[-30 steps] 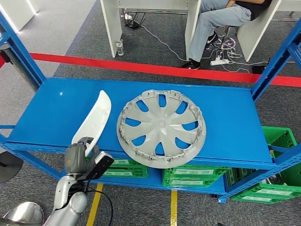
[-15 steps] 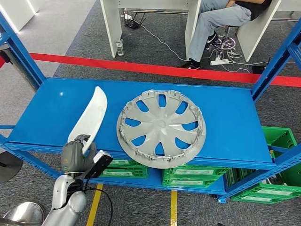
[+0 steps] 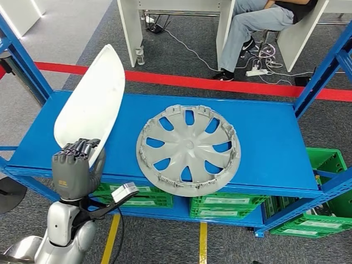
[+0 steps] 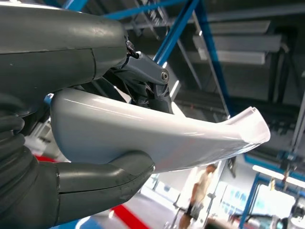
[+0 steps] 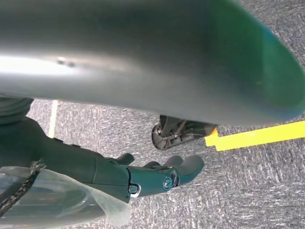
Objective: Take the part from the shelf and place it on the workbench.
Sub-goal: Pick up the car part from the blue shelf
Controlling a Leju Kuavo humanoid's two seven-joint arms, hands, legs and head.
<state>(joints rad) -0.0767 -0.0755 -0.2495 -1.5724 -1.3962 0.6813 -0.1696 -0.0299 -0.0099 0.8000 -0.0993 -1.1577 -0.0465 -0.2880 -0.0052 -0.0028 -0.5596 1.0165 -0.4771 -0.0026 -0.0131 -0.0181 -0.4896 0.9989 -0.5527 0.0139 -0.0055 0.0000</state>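
Shelf [image 3: 265, 137] of blue steel carries a grey wheel cover [image 3: 188, 149] lying flat. Left of it, the white part [image 3: 92, 102] is lifted above the shelf, long axis rising up and away from the left hand [image 3: 73, 169], which grips its lower end. Right hand [image 5: 158, 177] hangs over the floor with fingers loosely extended, holding nothing.

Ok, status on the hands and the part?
Left hand gripping white part, held above shelf. Right hand empty, hanging over floor. Hubcap beside it, apart.
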